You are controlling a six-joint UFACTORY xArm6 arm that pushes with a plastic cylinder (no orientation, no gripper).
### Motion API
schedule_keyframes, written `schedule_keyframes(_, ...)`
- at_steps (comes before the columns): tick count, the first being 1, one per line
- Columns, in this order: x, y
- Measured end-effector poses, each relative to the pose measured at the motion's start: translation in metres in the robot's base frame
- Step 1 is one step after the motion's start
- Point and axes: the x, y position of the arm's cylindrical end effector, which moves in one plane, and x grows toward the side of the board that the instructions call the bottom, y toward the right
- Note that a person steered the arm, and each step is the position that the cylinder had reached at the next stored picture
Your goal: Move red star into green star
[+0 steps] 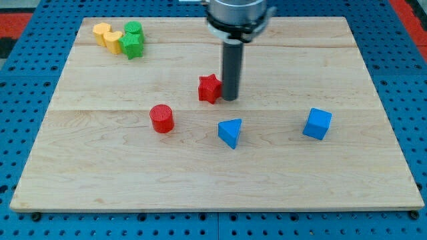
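Touching my tip [229,99], red star [209,88] is partly hidden.

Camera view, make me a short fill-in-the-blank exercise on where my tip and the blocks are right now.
1. My tip stands just to the view's ____ of the red star.
2. The green star sits near the board's top-____ corner.
3. The block nearest the view's right edge is the blue ____.
4. The red cylinder lies to the view's ____ of the blue triangular block.

Missing words: right; left; cube; left
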Motion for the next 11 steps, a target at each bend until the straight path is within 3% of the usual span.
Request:
schedule_keyframes(1, -0.004, -0.076)
schedule_keyframes(2, -0.034, -0.109)
schedule_keyframes(3, -0.034, -0.1)
schedule_keyframes(5, -0.038, -0.024)
schedule_keyframes(6, -0.067, -0.038)
schedule_keyframes(7, -0.086, -0.097)
schedule_keyframes(8, -0.077, -0.132)
schedule_keyframes(9, -0.041, -0.136)
schedule_keyframes(11, -0.037, -0.204)
